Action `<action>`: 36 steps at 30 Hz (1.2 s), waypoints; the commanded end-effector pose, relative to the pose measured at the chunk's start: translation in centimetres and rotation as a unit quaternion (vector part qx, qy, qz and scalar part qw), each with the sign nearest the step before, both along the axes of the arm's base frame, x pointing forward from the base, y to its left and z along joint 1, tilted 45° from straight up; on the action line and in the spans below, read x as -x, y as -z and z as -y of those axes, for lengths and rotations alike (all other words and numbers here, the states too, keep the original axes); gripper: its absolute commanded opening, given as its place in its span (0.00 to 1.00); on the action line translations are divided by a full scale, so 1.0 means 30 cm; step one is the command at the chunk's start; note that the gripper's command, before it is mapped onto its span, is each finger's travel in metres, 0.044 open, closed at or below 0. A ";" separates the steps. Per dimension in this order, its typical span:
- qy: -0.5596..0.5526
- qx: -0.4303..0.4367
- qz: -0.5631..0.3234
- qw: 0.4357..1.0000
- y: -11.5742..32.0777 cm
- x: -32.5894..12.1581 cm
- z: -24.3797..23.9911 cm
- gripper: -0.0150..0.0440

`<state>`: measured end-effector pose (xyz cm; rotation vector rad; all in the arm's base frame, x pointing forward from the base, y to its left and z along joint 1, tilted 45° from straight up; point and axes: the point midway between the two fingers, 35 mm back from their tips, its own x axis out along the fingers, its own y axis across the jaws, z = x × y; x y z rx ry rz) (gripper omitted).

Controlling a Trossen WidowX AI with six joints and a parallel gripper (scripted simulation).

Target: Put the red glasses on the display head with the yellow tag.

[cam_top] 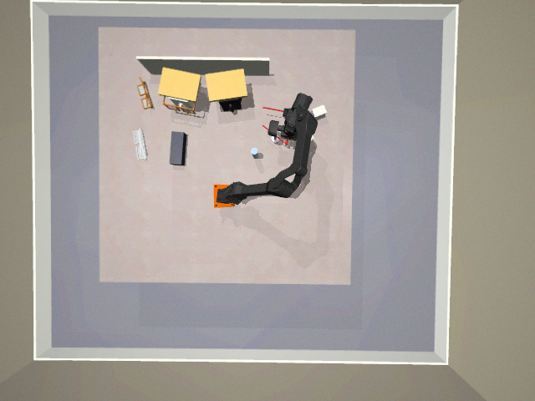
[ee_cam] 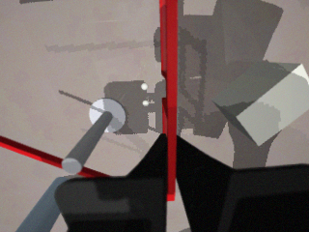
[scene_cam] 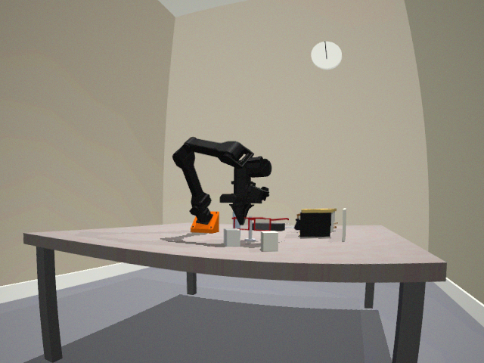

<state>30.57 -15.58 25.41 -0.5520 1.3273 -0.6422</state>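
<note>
My gripper is shut on the red glasses. It holds them by the front frame, low above the table, with the temples pointing toward the heads' side. Two display heads stand at the back under yellow-topped blocks. The left head has a pale face and wears orange glasses. The right head is black and bare-faced. The gripper is well to the right of both in the top view. I cannot make out a separate yellow tag on either head.
A thin post on a round base stands beside the held glasses. White blocks, a blue cylinder, a dark box, orange spare glasses, clear glasses and an upright panel are around.
</note>
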 end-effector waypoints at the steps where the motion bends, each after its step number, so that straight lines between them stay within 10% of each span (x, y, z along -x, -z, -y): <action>1: -0.002 0.000 0.002 1.000 -0.011 -0.009 0.002 0.25; 36: -0.002 0.000 0.003 1.000 -0.033 -0.051 0.016 0.25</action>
